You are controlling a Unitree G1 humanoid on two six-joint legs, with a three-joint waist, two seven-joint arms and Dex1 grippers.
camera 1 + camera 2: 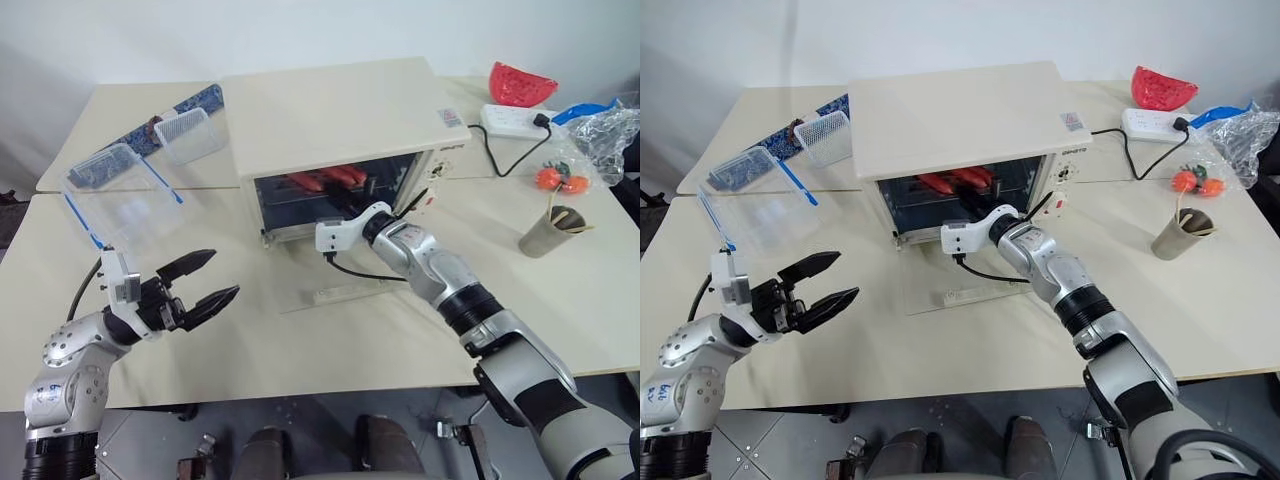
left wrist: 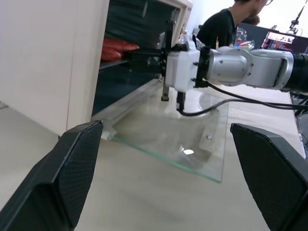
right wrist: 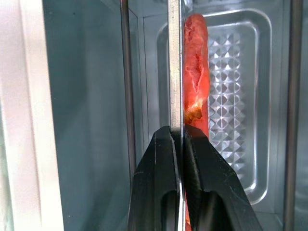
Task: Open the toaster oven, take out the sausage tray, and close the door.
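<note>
Nearest the camera, the left gripper (image 1: 205, 283) hovers over the bare near part of the table (image 1: 330, 350), its two black fingers spread wide with nothing between them, the forearm bent inward from the table's left edge and the fingers aimed toward the oven. Just beyond it the door (image 1: 345, 288) of the toaster oven (image 1: 335, 125) lies folded down flat on the table, a clear glass panel stretching out from the oven's front. The right arm reaches across from the right side over this lowered glass, its elbow out over the table and its white wrist housing level with the oven's mouth, pointing inward and slightly left. The right gripper (image 3: 182, 137) is inside the opening, its fingers pinched tight on the thin raised rim of the sausage tray (image 3: 175, 57), seen edge-on in the right wrist view. The tray sits on a rack in the upper part of the oven cavity, with red-brown sausages (image 1: 325, 180) lying on it, one (image 3: 195, 72) just beyond the clamped fingers. To the left of the oven stand clear plastic boxes (image 1: 120, 180) with blue trim. Far right on the table are a power strip (image 1: 515, 120), a red bowl (image 1: 520, 82), a crumpled plastic bag (image 1: 605, 135) and a paper cup (image 1: 550, 232)
</note>
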